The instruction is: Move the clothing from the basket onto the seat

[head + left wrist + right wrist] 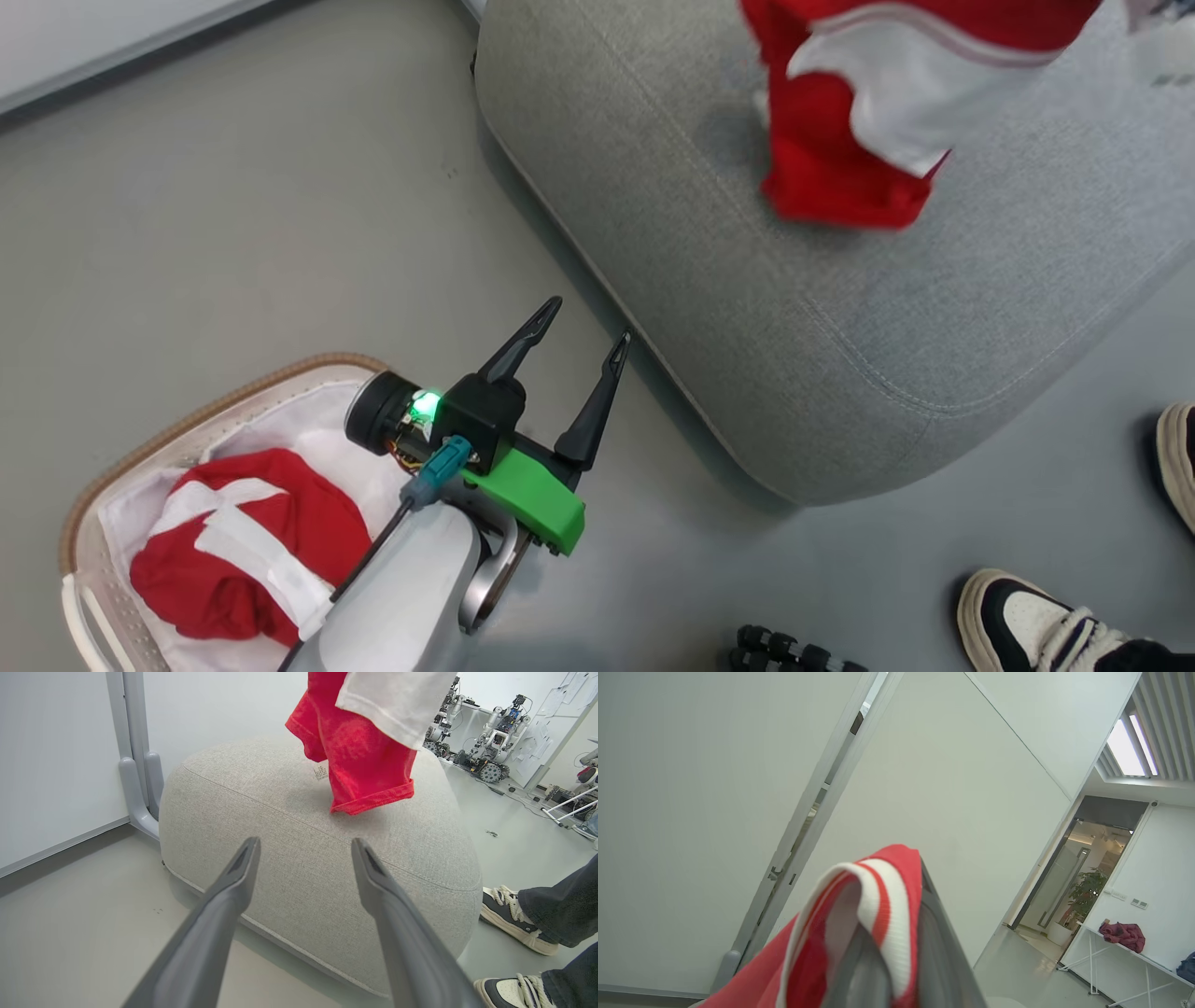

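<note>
A red jersey (845, 140) with white trim hangs over the grey seat (840, 317), its lower hem just above or touching the cushion top. My right gripper (913, 879) is shut on that jersey's red-and-white striped edge (882, 896), pointing up toward the wall. Another red garment with white stripes (233, 551) lies bunched in the basket (215, 392) on its white liner, at the lower left. My left gripper (590, 319) is open and holds nothing, hovering over the floor between basket and seat. In the left wrist view its fingers (233, 882) point at the seat (289, 826) and the hanging jersey (364, 770).
A person's shoes (1027, 625) and dark trouser legs (560, 910) stand close to the seat's right side. A black ribbed object (784, 651) lies on the floor by my base. A grey post (135, 765) rises behind the seat, and other robots (495, 742) are parked far off.
</note>
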You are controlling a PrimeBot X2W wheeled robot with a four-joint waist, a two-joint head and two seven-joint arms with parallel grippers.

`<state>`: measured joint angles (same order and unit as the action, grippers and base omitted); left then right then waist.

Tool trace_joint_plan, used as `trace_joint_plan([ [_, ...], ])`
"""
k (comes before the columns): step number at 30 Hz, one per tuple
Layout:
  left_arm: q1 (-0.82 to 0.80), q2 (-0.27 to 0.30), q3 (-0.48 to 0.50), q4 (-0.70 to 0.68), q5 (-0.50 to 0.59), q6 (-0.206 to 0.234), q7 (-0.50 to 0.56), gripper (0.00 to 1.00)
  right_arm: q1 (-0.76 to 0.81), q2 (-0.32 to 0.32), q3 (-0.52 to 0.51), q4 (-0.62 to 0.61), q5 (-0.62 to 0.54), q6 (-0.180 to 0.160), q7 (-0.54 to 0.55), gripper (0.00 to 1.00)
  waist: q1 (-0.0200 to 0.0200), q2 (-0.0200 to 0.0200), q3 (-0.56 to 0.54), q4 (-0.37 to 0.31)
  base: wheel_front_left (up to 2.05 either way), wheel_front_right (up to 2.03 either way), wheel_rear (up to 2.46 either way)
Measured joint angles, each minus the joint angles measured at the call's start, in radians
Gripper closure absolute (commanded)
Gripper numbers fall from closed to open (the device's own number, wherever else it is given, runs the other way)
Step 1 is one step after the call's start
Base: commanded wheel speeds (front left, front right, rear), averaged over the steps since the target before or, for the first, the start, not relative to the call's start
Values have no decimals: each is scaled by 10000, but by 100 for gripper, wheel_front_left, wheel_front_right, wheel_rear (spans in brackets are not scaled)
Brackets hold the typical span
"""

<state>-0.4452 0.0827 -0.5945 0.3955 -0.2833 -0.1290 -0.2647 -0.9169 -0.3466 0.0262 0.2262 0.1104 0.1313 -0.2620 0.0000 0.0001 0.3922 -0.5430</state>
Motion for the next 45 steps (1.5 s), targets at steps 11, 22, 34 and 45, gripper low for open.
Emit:
trace_joint_plan([
  [11, -739, 245, -100, 52, 232, 0, 0, 0, -1502, -1007, -1058, 2826, -1427, 0, -23, 100, 1, 0, 1310, 575, 0, 0, 0],
  [22, -1157, 261, 23, 82, 372, -2, 0, 0, -904, -616, -2600, 5152, -2307, 0, -23, 100, 1, 0, 2421, 1609, 0, 0, 0],
  [34, -1110, 245, 639, 130, 441, -2, 0, 0, 918, 489, -3730, 5290, -2575, 2, -23, 0, 1, 0, 2765, 2332, 0, 0, 0],
  [45, -267, 29, 1969, 35, 575, -2, 0, 0, 3260, 1083, -3948, 3649, -2015, 2, -23, 0, 0, 0, 1667, 2385, 0, 0, 0],
])
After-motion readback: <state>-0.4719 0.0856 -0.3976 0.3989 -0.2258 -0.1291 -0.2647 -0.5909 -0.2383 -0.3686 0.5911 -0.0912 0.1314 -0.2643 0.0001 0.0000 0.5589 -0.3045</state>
